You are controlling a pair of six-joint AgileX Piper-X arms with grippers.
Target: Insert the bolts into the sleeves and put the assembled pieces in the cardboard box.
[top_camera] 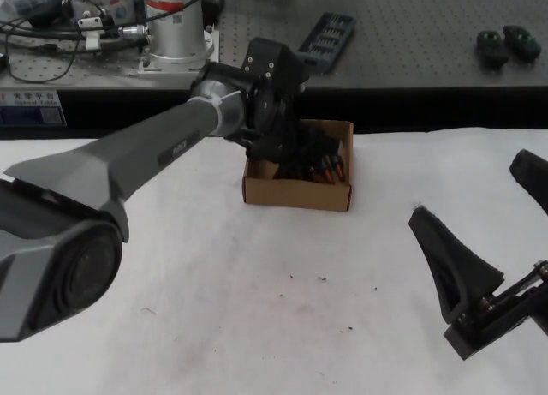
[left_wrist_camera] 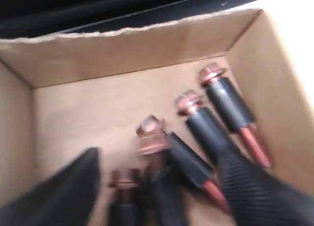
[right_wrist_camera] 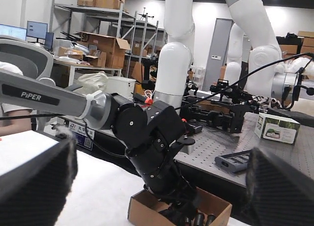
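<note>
Hanging inside the brown cardboard box, my left fingers stand apart above copper-coloured, hex-headed bolts seated in matte black tubular sleeves on its floor. The box sits far back on the white cloth worktop. My right fingers, black textured wedges, stand apart at the near right.

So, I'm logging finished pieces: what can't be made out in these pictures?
1. High view: most of the cardboard box inside, hidden behind the left arm.
2. Left wrist view: the nearest bolts are blurred and cut off by the edge, so their count is unsure.
3. Right wrist view: the box floor, behind its front wall.
</note>
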